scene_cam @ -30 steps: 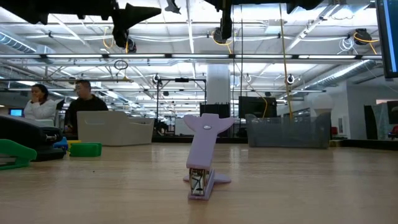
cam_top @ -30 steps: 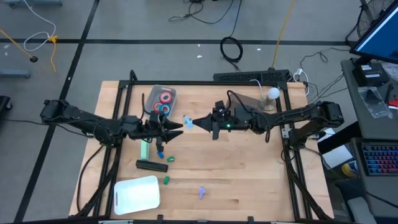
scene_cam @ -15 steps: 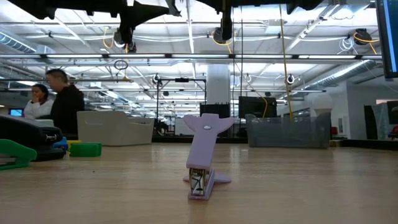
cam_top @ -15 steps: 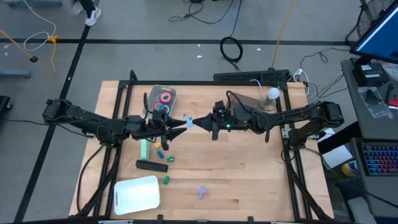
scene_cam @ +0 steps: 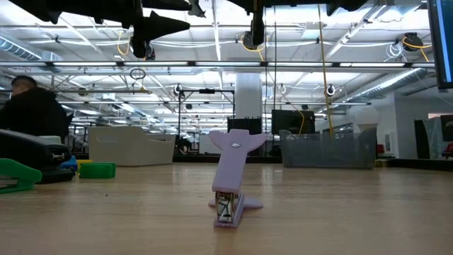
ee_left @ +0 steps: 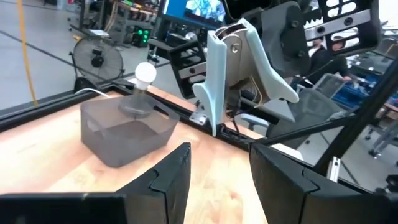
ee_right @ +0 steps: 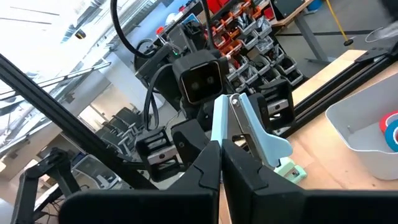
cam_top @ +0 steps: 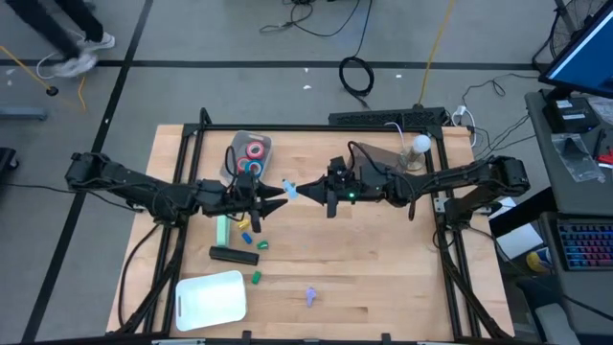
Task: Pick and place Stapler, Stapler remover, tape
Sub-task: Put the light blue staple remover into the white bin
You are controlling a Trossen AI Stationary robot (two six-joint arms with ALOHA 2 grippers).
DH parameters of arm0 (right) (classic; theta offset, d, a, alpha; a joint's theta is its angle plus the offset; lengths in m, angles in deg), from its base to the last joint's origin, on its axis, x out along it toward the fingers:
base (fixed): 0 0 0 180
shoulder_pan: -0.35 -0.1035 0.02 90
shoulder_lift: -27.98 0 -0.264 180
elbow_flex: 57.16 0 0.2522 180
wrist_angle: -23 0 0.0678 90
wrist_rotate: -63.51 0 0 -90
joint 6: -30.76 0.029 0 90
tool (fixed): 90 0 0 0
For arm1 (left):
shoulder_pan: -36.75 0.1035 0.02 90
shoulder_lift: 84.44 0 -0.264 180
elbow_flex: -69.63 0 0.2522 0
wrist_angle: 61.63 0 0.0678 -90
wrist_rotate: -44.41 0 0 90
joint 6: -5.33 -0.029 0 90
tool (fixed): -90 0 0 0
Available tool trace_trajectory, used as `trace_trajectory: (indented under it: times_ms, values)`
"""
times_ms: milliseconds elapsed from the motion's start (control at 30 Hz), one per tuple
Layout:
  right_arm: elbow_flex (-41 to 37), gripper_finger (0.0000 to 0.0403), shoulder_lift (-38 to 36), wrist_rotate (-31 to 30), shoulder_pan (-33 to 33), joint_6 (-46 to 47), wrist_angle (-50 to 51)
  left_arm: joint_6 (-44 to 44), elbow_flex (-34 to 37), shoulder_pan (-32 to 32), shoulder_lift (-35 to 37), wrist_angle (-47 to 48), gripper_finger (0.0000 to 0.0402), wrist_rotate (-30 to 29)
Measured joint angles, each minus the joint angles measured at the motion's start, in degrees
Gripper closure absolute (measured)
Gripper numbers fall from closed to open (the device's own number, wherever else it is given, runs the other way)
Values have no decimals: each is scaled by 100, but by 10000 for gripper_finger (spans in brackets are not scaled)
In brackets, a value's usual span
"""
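Our right pincer [cam_top: 305, 190] pinches the pale blue staple remover [cam_top: 289, 189], its long axis upright. Our left pincer [cam_top: 278, 195], spread, faces it just beside.

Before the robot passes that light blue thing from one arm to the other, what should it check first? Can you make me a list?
1. Right gripper fingers shut on the light blue staple remover: ok.
2. Left gripper fingers open to take it: ok.
3. Left fingers around the remover: not ok, it hangs ahead of them.
4. Both arms held up off the table: ok.
5. Grey bin with the tape rolls has room: cannot tell.
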Motion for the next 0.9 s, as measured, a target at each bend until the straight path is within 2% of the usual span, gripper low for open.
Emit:
trace_trajectory:
  times_ms: [367,567,900]
  values:
    - [0,403,0,10,-8,12,44,-49,0,24,0,-19,234,-362]
    - [0,403,0,7,-8,29,42,-60,4,166,0,-114,234,-363]
    - [0,403,0,-3,-8,29,32,-23,7,310,0,-277,234,95]
